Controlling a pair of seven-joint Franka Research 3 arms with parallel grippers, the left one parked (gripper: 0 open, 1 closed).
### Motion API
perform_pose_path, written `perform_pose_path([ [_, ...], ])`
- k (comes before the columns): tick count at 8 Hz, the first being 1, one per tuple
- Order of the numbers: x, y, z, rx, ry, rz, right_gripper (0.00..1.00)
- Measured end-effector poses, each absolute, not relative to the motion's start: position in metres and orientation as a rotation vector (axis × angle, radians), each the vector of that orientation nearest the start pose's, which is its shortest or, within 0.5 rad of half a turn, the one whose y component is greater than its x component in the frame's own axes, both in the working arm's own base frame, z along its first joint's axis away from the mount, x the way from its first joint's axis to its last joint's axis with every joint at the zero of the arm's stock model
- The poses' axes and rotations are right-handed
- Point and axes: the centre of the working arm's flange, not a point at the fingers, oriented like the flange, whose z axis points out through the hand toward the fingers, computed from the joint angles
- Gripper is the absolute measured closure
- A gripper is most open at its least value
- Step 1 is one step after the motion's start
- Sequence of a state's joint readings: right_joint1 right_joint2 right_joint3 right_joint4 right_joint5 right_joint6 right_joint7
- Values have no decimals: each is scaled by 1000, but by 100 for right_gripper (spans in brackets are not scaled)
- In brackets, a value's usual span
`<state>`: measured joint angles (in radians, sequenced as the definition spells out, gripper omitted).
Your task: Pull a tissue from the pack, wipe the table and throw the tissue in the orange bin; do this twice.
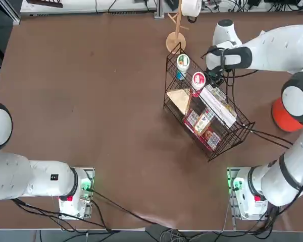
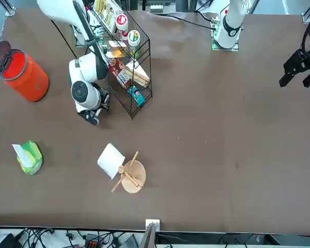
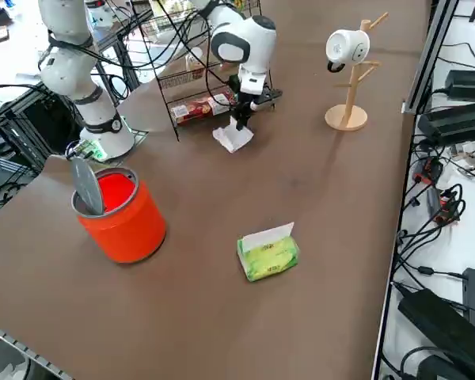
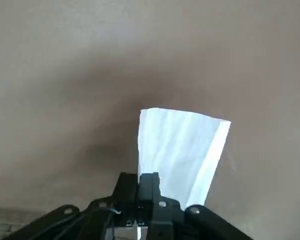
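Tissue [image 3: 233, 137] pinched between closed fingers of right gripper [image 3: 239, 120], hanging down with lower edge spread on the table [image 3: 317, 222], just beside the black wire basket [image 3: 191, 95] on its far-edge side. In the wrist view, tissue [image 4: 182, 152] fanning out from the fingertips as a flat white sheet, long axis running away from right gripper [image 4: 140, 187] over the brown surface.

Pack [image 3: 267, 255] lying flat near the tabletop's right edge, long axis roughly along that edge, green face up, one white tissue tab sticking up from its top. Well apart from the gripper. Same pack [image 2: 29, 157] clear of everything else in the front view.

Orange bin [image 3: 119, 210] upright near the right edge too, closer to the robot's side than the pack, grey lid flap tipped open against the rim; interior red, contents not discernible.

Wire basket [image 1: 204, 113] set diagonally, holding two round cups, one red-and-white and one green-and-white, a long white printed box [image 1: 219, 106] and several small packets. Wooden mug tree [image 3: 350, 79] with a white mug [image 3: 344, 46] toward the far edge, beyond the gripper. Basket closest to the arm; wrist just clear of its wires.
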<state>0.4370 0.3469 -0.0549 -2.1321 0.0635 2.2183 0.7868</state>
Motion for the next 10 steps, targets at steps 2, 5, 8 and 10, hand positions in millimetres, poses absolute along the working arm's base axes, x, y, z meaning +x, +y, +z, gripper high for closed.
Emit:
perform_pose_path([
  [2, 507, 213, 230, -3139, 733, 364, 99],
  [5, 510, 225, 234, -3107, 745, 364, 99],
  [8, 508, 225, 226, -3115, 747, 388, 99],
  [10, 505, 221, 224, -3134, 701, 443, 99],
])
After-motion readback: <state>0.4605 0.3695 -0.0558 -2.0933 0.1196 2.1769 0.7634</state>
